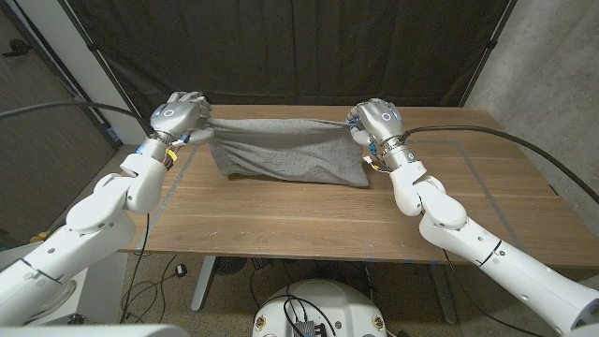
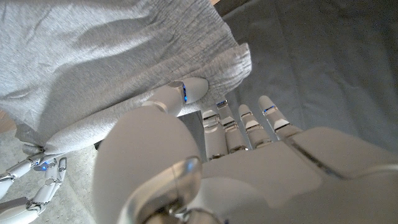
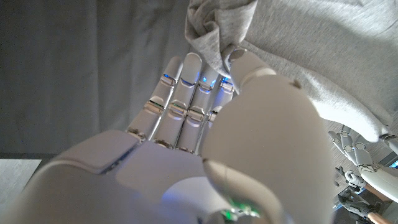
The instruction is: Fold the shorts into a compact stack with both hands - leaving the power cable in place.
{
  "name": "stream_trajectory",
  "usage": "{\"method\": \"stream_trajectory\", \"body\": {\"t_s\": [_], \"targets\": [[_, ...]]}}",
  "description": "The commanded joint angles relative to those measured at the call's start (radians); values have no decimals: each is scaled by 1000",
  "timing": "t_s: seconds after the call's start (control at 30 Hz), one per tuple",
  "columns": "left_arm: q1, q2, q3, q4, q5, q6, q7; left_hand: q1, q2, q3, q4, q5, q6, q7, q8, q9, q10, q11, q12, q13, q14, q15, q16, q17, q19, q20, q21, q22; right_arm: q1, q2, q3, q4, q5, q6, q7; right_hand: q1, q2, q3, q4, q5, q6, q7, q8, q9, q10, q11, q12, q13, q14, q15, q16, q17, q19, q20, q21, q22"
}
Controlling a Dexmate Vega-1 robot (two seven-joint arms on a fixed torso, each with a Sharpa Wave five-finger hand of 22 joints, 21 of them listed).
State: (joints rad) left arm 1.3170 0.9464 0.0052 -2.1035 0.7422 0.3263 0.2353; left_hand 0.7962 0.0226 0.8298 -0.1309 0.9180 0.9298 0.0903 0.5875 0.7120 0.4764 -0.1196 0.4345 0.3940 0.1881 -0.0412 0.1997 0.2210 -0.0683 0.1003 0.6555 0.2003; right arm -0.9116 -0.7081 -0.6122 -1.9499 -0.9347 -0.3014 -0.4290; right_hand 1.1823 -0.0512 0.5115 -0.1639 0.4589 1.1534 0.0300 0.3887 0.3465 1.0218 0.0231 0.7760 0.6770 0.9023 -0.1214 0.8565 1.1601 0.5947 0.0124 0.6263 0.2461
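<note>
The grey shorts (image 1: 285,150) hang stretched between both hands over the far part of the wooden table (image 1: 309,220), with their lower edge touching the tabletop. My left hand (image 1: 178,116) grips their left corner at the table's far left. My right hand (image 1: 374,122) pinches the right corner. In the left wrist view the thumb (image 2: 180,93) presses the grey cloth (image 2: 93,56), and my right hand (image 2: 37,177) shows small at the far corner of the shorts. In the right wrist view the fingers (image 3: 186,81) and thumb clamp a bunched fold of the shorts (image 3: 217,31).
A black curtain (image 1: 281,47) hangs behind the table. Black cables (image 1: 524,145) run along each arm. Faint tape lines (image 1: 473,173) mark the tabletop. Bare wood lies in front of the shorts.
</note>
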Motion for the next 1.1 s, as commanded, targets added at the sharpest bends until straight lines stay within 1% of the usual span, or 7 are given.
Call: {"method": "stream_trajectory", "body": {"t_s": [0.03,0.33,0.43,0.57,0.73,0.8,1.1], "targets": [[-124,59,115,47,-13,55,-14,-10,0,9,0,6,61,55,294,-6,-7,-2,-3,3,-5,-48,3,5,3,11,7,0,100,14,-37,109,47,57,3,-7,2,19,3,4,0,-1,6,7,9,3,-5,-1,11,-73,-5,7,-5,0,9,-1],[-217,79,204,89,-30,82,-19,-16,1,10,1,5,54,56,293,-10,-10,-1,-3,3,-6,-48,3,6,4,13,10,-1,177,32,-79,200,67,100,8,-18,-2,40,4,4,-2,-1,8,13,9,1,-9,1,12,-77,-15,13,-8,0,19,-4],[-253,79,238,108,-33,86,-22,-18,1,11,1,5,53,64,292,-12,-12,0,-3,3,-6,-48,4,6,3,12,11,-1,211,43,-94,240,76,118,14,-20,-2,44,4,4,-3,0,7,13,9,3,-10,1,14,-78,-17,14,-8,0,22,-4],[-286,82,272,126,-37,93,-20,-19,2,12,0,4,55,57,294,-12,-12,-1,-2,2,-6,-48,3,6,4,13,12,-1,246,55,-111,281,86,134,18,-24,-3,52,4,3,-3,0,7,13,9,1,-12,1,17,-77,-21,16,-9,0,26,-5],[-314,86,302,141,-50,103,-19,-20,2,14,-2,3,57,61,293,-20,-13,-1,-1,2,-6,-48,3,5,3,12,13,-1,277,60,-129,311,94,152,18,-29,-5,60,4,3,-4,-2,6,13,9,2,-13,3,19,-76,-23,19,-11,0,31,-6],[-329,84,319,153,-52,107,-20,-21,3,15,-2,3,56,57,295,-16,-13,1,-1,2,-6,-48,3,5,3,13,14,-1,307,73,-142,349,100,169,24,-29,-7,63,3,2,-3,-1,5,12,12,6,-16,-2,20,-75,-26,17,-12,0,33,-7],[-371,82,371,182,-62,130,-22,-24,4,17,-4,1,50,57,296,-19,-13,1,1,1,-7,-48,3,5,1,13,16,-1,376,105,-182,452,120,211,5,-28,-4,67,0,-6,-3,1,3,11,12,2,-19,0,20,-76,-24,21,-14,0,43,-9]]}}
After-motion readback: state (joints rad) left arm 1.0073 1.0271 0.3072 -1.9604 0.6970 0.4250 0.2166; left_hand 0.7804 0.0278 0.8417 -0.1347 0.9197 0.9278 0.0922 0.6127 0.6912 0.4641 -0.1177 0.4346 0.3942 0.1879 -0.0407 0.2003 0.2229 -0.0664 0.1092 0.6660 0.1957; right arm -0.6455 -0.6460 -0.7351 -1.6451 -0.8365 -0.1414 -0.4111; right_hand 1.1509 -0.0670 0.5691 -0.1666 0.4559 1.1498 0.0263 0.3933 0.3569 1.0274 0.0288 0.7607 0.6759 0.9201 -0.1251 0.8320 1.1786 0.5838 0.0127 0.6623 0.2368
